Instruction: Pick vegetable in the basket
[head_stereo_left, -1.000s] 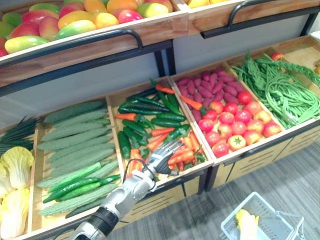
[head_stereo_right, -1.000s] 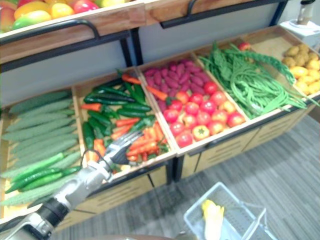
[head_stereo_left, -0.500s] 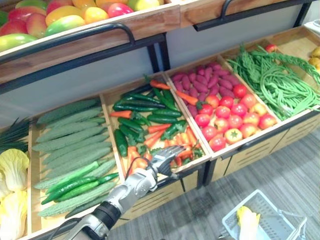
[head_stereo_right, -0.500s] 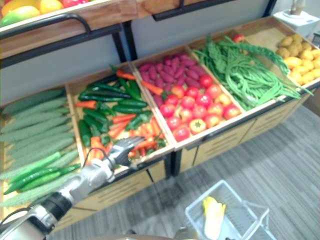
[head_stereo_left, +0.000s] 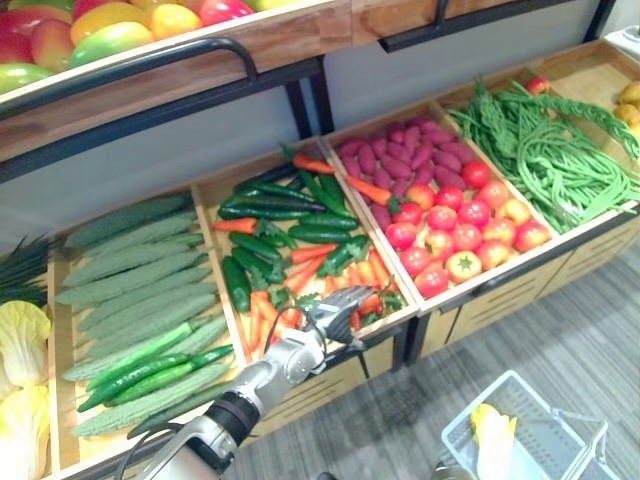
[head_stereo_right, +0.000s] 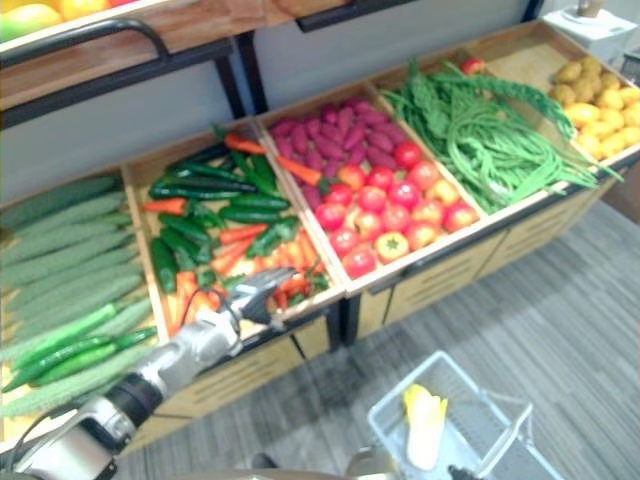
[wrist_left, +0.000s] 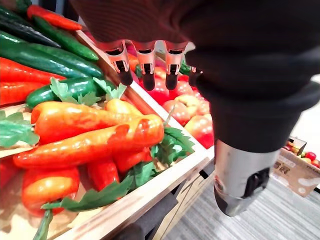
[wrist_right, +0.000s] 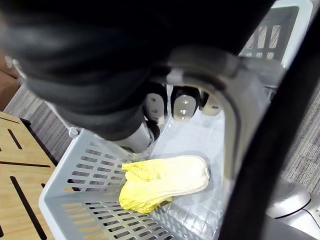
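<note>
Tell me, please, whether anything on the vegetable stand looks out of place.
One red tomato sits in the far corner of the green bean crate, away from the other tomatoes next door. A carrot lies along the divider between pepper and tomato compartments.

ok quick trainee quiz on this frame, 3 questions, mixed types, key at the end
1. True or false: the left hand holds a vegetable.
2. What lies in the basket?
A. a tomato
B. a yellow-white cabbage
C. a cucumber
3. Fill in: the left hand hangs over the front of the crate of green and orange-red vegetables; the next crate to the robot's right has red ___ at its front.

Key
1. False: its fingers are straight, with nothing between them.
2. B
3. tomatoes
</note>
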